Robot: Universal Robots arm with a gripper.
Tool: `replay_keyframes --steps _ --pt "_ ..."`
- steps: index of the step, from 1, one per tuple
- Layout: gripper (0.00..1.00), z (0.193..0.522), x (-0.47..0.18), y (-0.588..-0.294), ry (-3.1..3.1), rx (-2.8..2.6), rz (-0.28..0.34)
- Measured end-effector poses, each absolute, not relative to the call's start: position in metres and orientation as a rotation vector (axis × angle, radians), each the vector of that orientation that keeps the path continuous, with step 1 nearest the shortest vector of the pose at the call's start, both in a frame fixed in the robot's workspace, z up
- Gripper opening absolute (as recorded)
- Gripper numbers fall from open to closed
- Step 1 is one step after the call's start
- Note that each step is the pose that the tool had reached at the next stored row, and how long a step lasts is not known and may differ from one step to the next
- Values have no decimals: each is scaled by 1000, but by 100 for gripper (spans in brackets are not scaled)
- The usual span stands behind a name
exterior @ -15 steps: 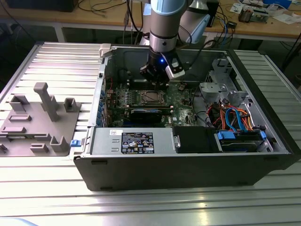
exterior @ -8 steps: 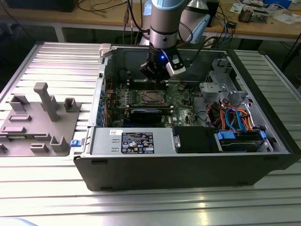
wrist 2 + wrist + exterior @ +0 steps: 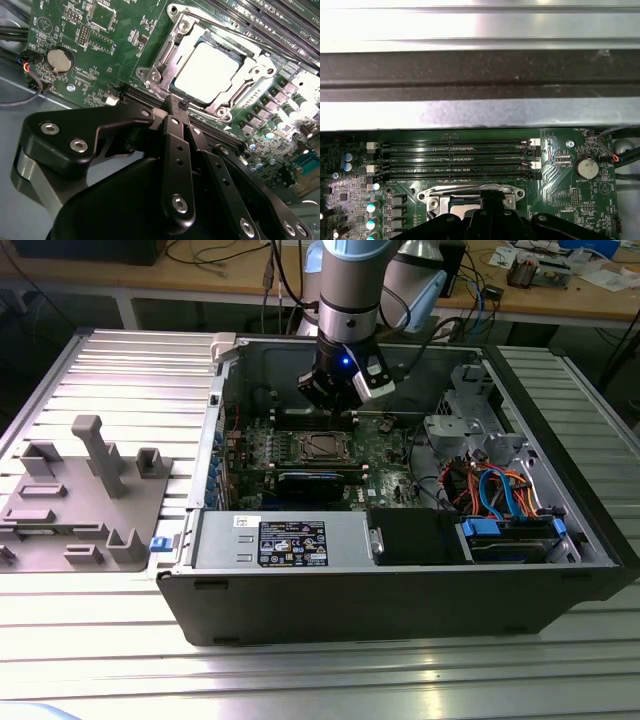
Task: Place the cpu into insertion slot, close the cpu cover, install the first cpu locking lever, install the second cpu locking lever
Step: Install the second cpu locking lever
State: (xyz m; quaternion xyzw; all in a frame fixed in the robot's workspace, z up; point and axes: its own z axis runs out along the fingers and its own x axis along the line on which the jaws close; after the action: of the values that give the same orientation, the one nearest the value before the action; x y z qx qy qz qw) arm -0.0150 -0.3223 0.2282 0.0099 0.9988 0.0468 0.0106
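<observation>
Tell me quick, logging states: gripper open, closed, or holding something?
Gripper: jaws closed, nothing visibly held, just above the cpu cover.

The cpu point(image 3: 209, 73) sits in the insertion slot point(image 3: 176, 64), cpu cover point(image 3: 262, 67) around it.

In the second wrist view, the cpu point(image 3: 207, 72) top reads as smooth bare metal, glaring almost white. The cpu cover point(image 3: 165, 55) around it is shiny stamped metal, silvery and a bit scuffed. The gripper point(image 3: 181, 106) fingers look like matt black metal with bright steel screw heads. The motherboard point(image 3: 125, 30) is glossy green; the computer case point(image 3: 400, 590) is dull grey sheet metal.
</observation>
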Motion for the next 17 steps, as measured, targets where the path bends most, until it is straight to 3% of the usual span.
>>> replay_keyframes --steps 17 --pt "11 237 -15 -327 3117 31 146"
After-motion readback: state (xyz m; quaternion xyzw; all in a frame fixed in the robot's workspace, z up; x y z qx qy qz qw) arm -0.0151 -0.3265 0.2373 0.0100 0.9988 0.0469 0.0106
